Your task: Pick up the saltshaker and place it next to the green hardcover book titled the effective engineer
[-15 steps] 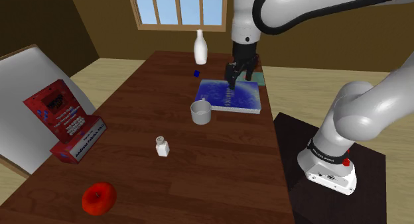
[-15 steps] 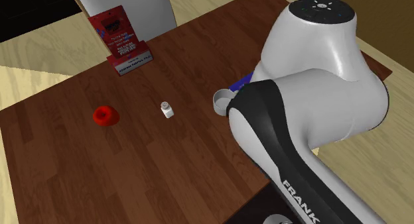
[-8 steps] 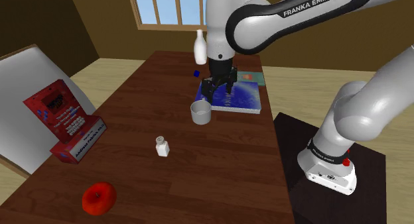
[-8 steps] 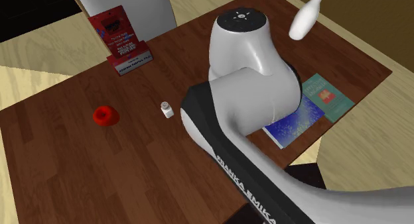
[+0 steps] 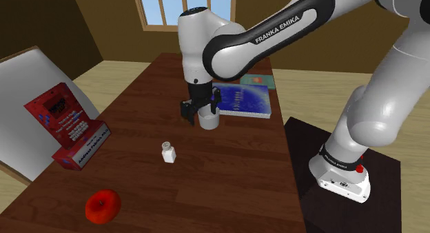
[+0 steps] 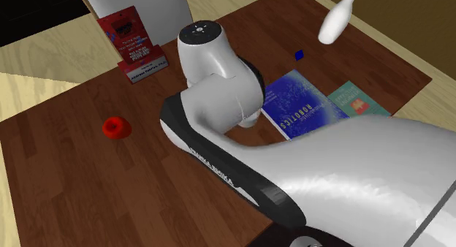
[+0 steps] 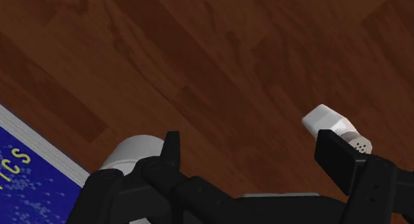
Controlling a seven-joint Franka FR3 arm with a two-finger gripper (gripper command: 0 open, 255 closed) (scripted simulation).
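The saltshaker (image 5: 167,152) is small and white with a holed cap, upright on the dark wooden table (image 5: 138,114). My black gripper (image 5: 195,111) hangs above the table, farther back than the shaker and to the shoulder view's right of it, over a white mug (image 5: 209,120). In the wrist view the gripper (image 7: 252,153) is open with nothing between its fingers; the saltshaker (image 7: 335,126) lies just beyond the outside of one fingertip (image 7: 332,153). The green book (image 5: 259,80) lies flat at the table's far right; it is also in the second exterior view (image 6: 358,101).
A blue book (image 5: 241,99) lies beside the green one, next to the mug (image 7: 133,153). A red box (image 5: 69,125) stands at the shoulder view's left edge and a red apple-like object (image 5: 103,205) lies at the near end. A white bottle (image 6: 336,19) and a small blue cube (image 6: 298,54) sit at the far end.
The arm has swung from above the blue book toward the shoulder view's left and lower, past the mug and closer to the saltshaker. The saltshaker has not moved.
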